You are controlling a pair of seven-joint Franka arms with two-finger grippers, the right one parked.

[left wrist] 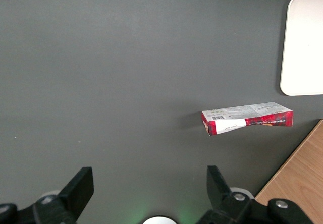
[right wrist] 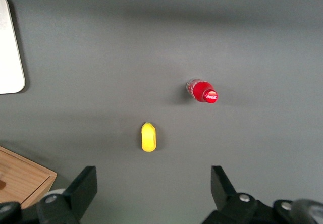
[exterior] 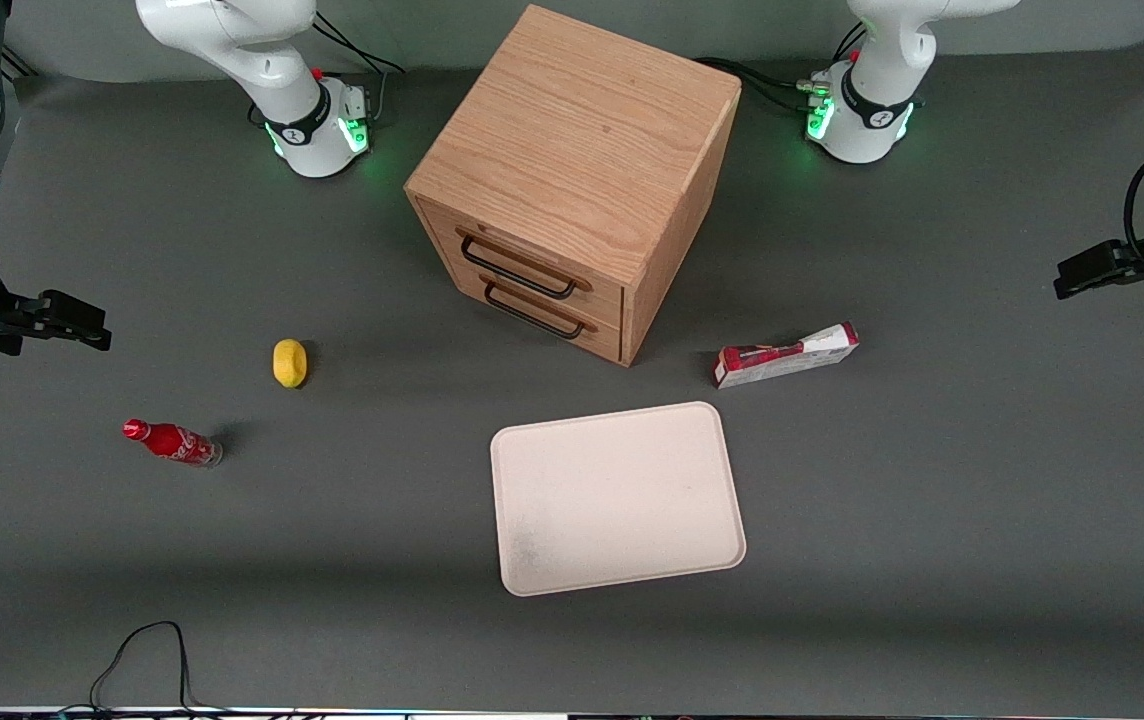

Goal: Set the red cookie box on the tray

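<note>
The left arm's gripper [left wrist: 146, 193] hangs in the air at the working arm's edge of the desk, well apart from everything on it. Its two black fingers [left wrist: 81, 186] are spread wide and hold nothing, with bare grey surface showing between them. In the front view the same gripper [exterior: 1067, 275] shows as a dark angular block at the end of a cabled wrist.

The red cookie box [exterior: 785, 355] lies flat on the desk, nearer the gripper than anything else. It is a long slim carton, glossy red along its side, with a white end panel (a barcode shows on its pale upper face in the left wrist view [left wrist: 247, 119]). It sits beside the drawer cabinet's lower corner and just off the tray's corner, touching neither.

The tray [exterior: 532, 560] is a flat cream-white rectangle with rounded corners and a low rim, matte and faintly scuffed, nothing lying in it. It rests nearer the front camera than the cabinet [exterior: 572, 150], a cube of pale oak-grain wood turned at an angle, with two drawers that each carry a thin black wire handle.

Toward the parked arm's end of the desk sit a small yellow lemon-shaped object [exterior: 289, 362] and a shiny little red cola bottle [exterior: 172, 442] with white script.

The desk [exterior: 932, 520] is covered in smooth, dull dark-grey sheet. A black cable [exterior: 147, 650] loops at its front edge.
</note>
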